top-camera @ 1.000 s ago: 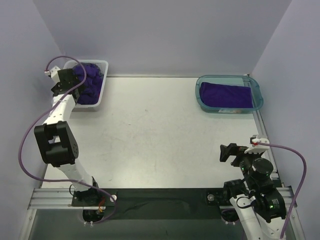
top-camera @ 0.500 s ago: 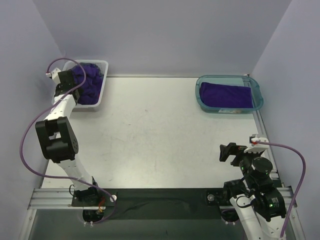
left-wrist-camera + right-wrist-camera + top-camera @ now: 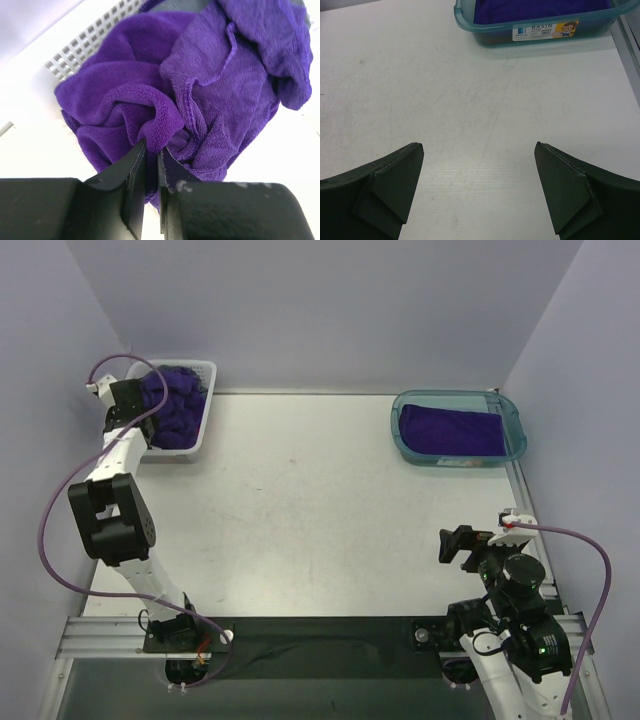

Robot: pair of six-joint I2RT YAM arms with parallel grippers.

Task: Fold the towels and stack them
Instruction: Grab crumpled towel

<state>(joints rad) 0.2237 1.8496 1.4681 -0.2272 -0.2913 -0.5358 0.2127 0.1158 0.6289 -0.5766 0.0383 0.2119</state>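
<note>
The white worktop (image 3: 300, 500) offers broad flat room mid-way for folding. In the white basket (image 3: 207, 405) at its far-left corner the purple towels (image 3: 178, 405) lie heaped, directly under the left tool (image 3: 152, 150), whose jaws are almost closed, pinching a raised fold. The right tool (image 3: 477, 146) gapes wide, holding nothing, well apart at near right
</note>
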